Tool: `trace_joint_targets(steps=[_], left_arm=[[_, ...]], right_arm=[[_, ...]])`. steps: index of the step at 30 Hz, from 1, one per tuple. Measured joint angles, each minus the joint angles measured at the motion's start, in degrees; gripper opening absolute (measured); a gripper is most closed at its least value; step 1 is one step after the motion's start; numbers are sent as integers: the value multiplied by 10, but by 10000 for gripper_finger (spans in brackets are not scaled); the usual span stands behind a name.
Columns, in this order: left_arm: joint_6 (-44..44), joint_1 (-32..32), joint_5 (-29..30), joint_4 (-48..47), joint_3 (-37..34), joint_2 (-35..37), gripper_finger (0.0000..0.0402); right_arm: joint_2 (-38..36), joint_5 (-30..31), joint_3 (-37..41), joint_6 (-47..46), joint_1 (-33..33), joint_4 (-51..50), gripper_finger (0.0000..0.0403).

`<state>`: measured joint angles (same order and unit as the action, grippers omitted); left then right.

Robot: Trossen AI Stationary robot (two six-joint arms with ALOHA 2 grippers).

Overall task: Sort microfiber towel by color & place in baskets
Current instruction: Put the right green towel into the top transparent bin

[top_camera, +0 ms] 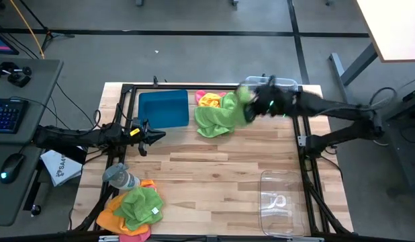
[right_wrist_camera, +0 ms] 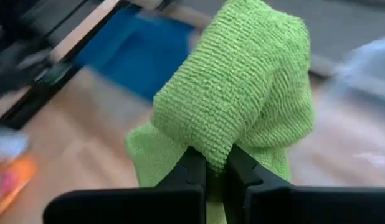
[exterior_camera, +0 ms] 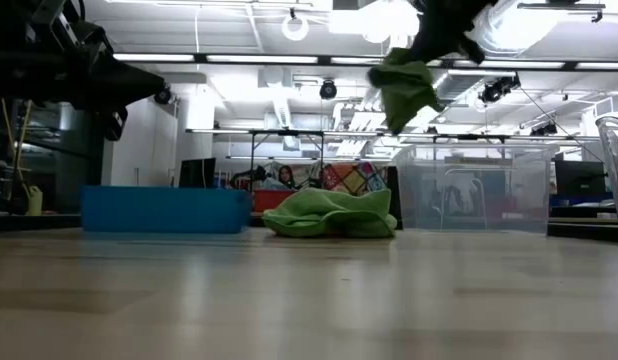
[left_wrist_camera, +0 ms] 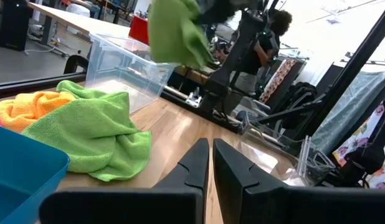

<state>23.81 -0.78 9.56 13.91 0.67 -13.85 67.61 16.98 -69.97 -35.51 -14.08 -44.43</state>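
My right gripper (top_camera: 253, 102) is shut on a lime green towel (exterior_camera: 403, 88) and holds it high over the table's far side, in front of a clear bin (top_camera: 283, 83). Below it, another green towel (top_camera: 214, 118) lies crumpled on the wood, overlapping an orange towel (top_camera: 209, 100) with pink at its edge. The teal-blue tray (top_camera: 164, 108) sits left of these. My left gripper (top_camera: 156, 135) hovers shut near the tray's near edge, touching nothing. A second clear bin (top_camera: 285, 200) stands at the near right. Green, orange and pink towels (top_camera: 135, 207) are heaped at the near left. My right gripper pinches a bunched fold of the green towel (right_wrist_camera: 216, 155) between its two fingers (right_wrist_camera: 194, 165); several layers are gathered there. The towel is lifted clear of the table and hangs slack below the gripper (exterior_camera: 403, 88).
A grey-capped clear bottle (top_camera: 120, 176) lies beside the near-left heap. Bare wood spans the table's middle (top_camera: 221, 175). A black frame rail (top_camera: 305, 141) runs along the right side. A person shows in the room beyond the table (left_wrist_camera: 273, 28).
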Motion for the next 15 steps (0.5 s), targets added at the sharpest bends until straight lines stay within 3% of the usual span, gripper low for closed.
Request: trace_joint_targets(steps=[5, 10, 15], left_arm=[[0, 0, 0, 0, 0, 0, 11], [0, 0, 0, 0, 0, 0, 11], [0, 0, 0, 0, 0, 0, 11]], right_arm=[[-57, 57, 33, 31, -123, -42, 4], [-78, 0, 114, 30, -230, 3, 3], [-70, 10, 174, -21, -280, 59, 26]])
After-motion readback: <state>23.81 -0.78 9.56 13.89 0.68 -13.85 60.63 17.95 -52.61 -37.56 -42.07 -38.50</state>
